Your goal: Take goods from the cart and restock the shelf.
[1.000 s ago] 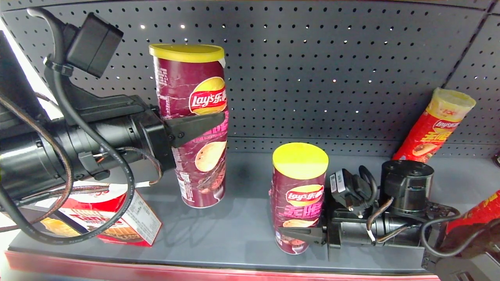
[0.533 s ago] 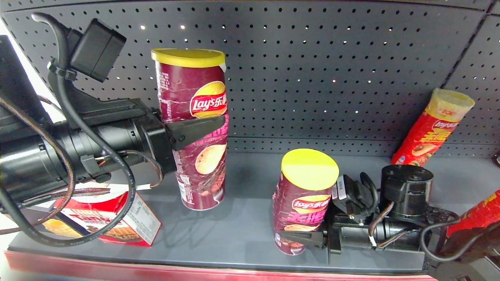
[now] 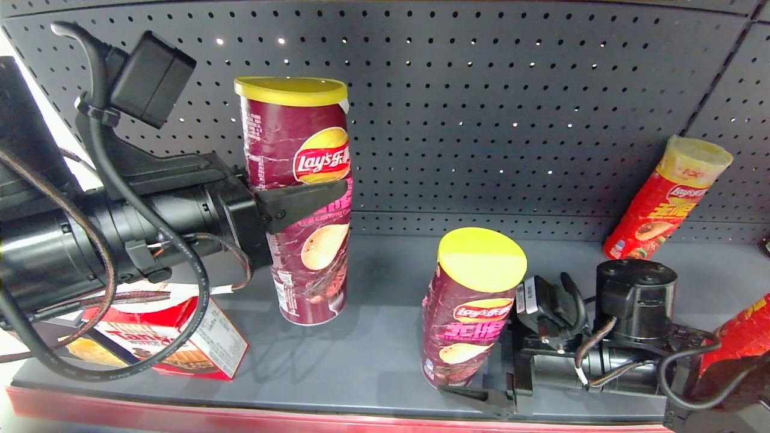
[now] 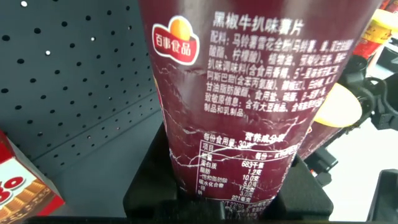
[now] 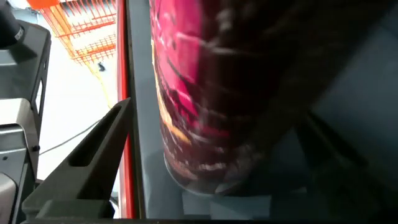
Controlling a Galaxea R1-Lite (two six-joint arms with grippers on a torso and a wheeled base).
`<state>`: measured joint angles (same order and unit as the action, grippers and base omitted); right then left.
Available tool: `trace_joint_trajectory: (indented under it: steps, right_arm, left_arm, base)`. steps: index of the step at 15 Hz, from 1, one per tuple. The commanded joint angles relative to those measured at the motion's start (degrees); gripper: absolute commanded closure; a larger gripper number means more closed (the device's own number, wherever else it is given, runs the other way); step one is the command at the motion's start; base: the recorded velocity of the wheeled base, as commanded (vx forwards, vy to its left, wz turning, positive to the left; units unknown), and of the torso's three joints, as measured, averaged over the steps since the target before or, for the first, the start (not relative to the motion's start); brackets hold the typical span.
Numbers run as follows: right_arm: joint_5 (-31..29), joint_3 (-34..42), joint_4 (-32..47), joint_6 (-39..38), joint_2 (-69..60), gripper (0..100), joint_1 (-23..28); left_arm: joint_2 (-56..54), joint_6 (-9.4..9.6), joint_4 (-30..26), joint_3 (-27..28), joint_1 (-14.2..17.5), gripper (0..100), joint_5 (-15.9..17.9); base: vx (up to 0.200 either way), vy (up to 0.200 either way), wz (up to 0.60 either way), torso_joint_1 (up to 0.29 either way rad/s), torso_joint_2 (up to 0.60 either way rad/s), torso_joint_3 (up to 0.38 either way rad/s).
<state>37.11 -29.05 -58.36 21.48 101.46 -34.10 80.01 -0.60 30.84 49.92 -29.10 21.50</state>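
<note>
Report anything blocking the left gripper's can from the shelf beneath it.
Nothing visible does. The can in the left gripper stands upright over bare shelf; the red box and the other can sit apart on either side.

Red box [image 3: 207,344] half hidden behind left arm [image 3: 120,228]; right-edge red can [image 3: 741,325] cut off

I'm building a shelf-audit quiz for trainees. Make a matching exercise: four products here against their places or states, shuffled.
1. left maroon cylindrical chip can with yellow lid
2. middle maroon cylindrical chip can with yellow lid
3. red cylindrical chip can with clear lid
4. red-and-white cardboard box

A. standing upright near the grey pegboard
B. clamped in the left tool
C. lying at the shelf's front left
D. standing upright near the shelf's front edge

Pairs: 1-B, 2-D, 3-A, 4-C
</note>
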Motion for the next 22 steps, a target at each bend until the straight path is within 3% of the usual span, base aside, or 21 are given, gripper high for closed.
trace_joint_trajectory:
  steps: [1, 10, 13, 17, 22]
  right_arm:
    - [-0.28, 1.72, -0.18, -0.03, -3.46, 0, 0.35]
    - [-3.27, 9.01, 0.0, -0.3, -16.47, 0, 2.98]
    - [-6.52, 10.24, 0.79, -0.74, -22.98, 0, 3.07]
    - [-13.38, 17.8, 1.14, -3.2, -34.31, 0, 4.83]
    - [-19.62, 24.04, 11.86, -3.81, -51.36, 0, 6.06]
  left_arm:
    - [-0.03, -0.02, 0.01, 0.0, 0.01, 100, -0.06]
    - [-0.03, 0.07, 0.01, -0.09, -0.26, 100, 0.03]
    - [-0.29, 0.07, 0.01, -0.26, -0.26, 100, -0.06]
    - [-1.78, -0.02, 0.01, -2.55, -0.17, 100, -0.06]
    - [-4.68, 0.07, 0.01, -5.1, -0.17, 100, -0.06]
  base:
    - [0.0, 0.0, 0.0, 0.0, 0.0, 0.0]
    - [0.0, 0.0, 0.0, 0.0, 0.0, 0.0]
    - [0.0, 0.0, 0.0, 0.0, 0.0, 0.0]
    - [0.0, 0.0, 0.0, 0.0, 0.0, 0.0]
    - [0.0, 0.0, 0.0, 0.0, 0.0, 0.0]
